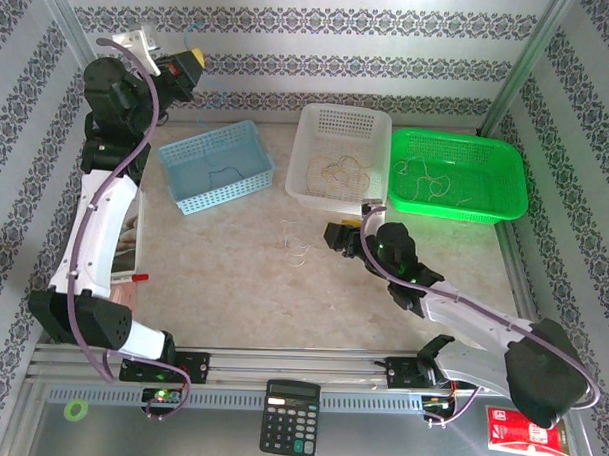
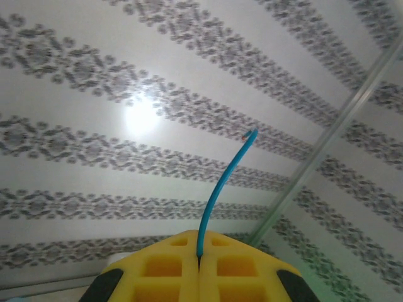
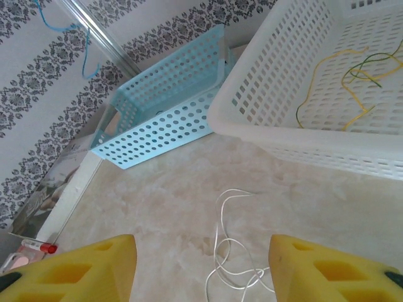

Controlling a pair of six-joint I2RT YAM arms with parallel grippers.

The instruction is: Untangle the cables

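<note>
Marbled worktop [image 1: 232,286]: we note left jaws clamped on blue cable [image 2: 217,189], right jaws open above white cable [image 3: 218,220].

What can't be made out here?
Left wrist: the gripped end of the blue cable is hidden inside the shut left gripper.
Right wrist: the bottom edge cuts off the loops of the white cable under the open right gripper.
Top: wires in the green basket are too thin to count.
</note>
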